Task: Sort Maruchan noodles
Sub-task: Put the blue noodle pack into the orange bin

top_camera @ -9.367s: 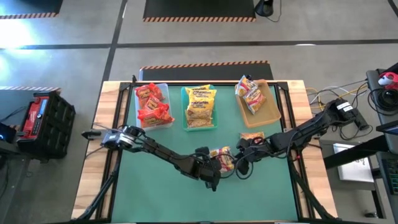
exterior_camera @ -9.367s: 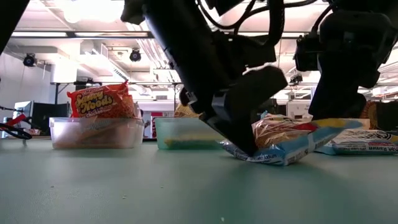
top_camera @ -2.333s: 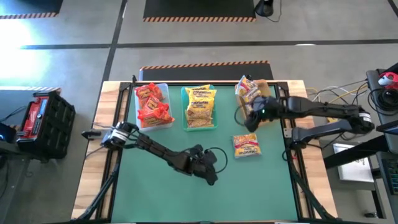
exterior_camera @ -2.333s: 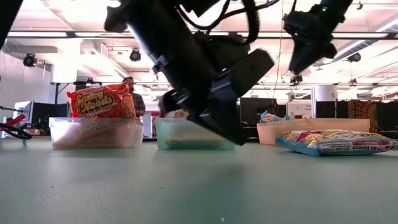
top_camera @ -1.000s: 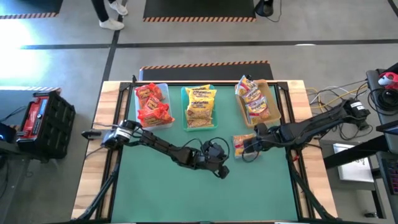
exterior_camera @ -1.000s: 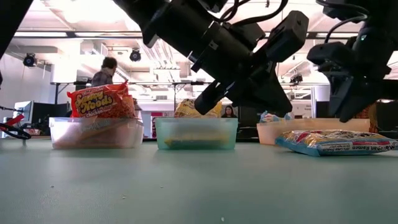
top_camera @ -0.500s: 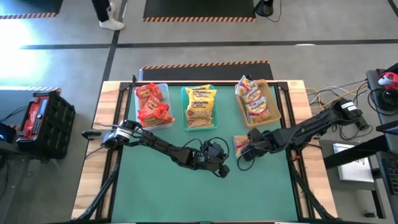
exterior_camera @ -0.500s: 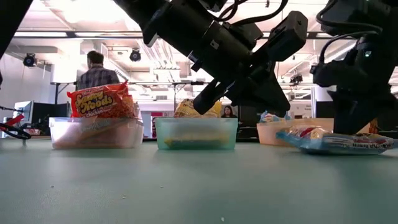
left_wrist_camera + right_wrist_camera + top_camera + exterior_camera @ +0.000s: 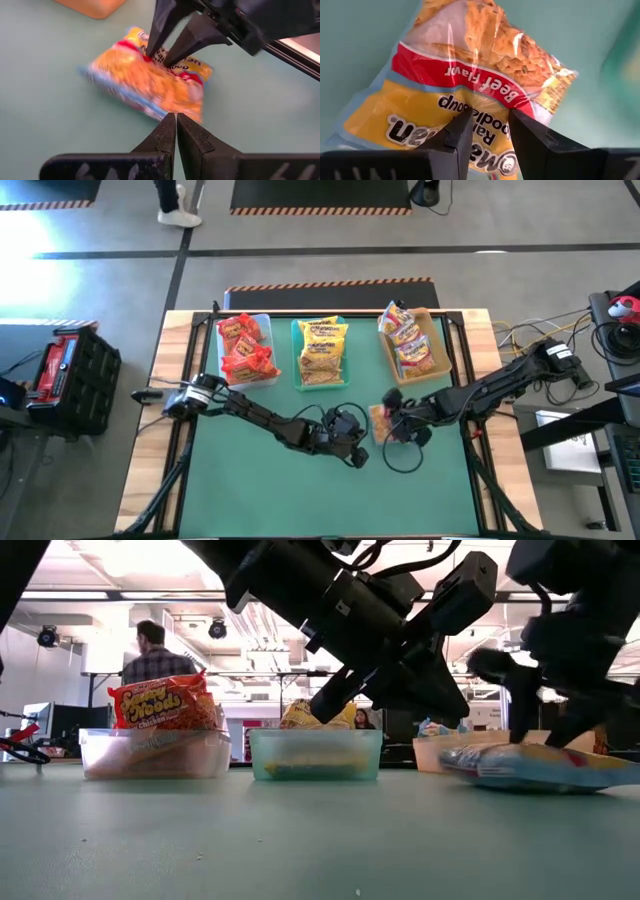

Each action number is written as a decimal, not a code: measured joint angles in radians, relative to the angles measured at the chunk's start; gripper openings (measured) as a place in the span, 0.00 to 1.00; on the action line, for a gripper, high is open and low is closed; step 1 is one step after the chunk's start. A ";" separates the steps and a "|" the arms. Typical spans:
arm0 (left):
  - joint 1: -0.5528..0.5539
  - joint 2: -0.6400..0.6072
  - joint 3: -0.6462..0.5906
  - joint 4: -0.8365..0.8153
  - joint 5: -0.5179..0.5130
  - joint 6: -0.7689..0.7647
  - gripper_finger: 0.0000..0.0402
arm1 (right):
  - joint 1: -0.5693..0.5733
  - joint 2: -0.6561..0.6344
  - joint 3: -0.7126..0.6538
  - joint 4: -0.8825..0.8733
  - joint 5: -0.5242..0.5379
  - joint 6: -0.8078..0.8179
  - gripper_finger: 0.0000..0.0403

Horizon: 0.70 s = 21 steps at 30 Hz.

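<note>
Packet [image 9: 381,420] of Maruchan beef ramen — yellow, with a red band and clear plastic showing the noodles — lies on the green mat of the bench [image 9: 250,500], right of the middle and just in front of the tan bin [image 9: 440,356]. The right gripper [image 9: 487,127] is down on it, its two fingers [image 9: 457,132] a little apart and pressing on the wrapper; whether they really pinch it I cannot tell. The left gripper [image 9: 176,131] hangs near the middle of the bench, just beside the packet, with its fingers together and holding nothing. Along the far edge stand three bins: a clear bin [image 9: 270,375] with red-orange packets [image 9: 245,348] toward the left corner, a teal bin [image 9: 297,370] with yellow packets [image 9: 322,345] in the middle, and the tan one with yellow-and-pink packets [image 9: 408,340] toward the right corner. A person [image 9: 152,655] stands in the room behind the bench.
</note>
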<state>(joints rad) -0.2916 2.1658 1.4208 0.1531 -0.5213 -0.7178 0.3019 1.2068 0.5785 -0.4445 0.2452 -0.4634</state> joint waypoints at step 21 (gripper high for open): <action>0.000 0.000 0.002 0.002 0.003 0.021 0.00 | 0.018 -0.034 0.213 -0.151 -0.097 1.300 0.18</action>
<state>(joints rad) -0.2920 2.1658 1.4227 0.1551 -0.5186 -0.6966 0.3197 1.1725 0.7917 -0.5955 0.1484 0.8365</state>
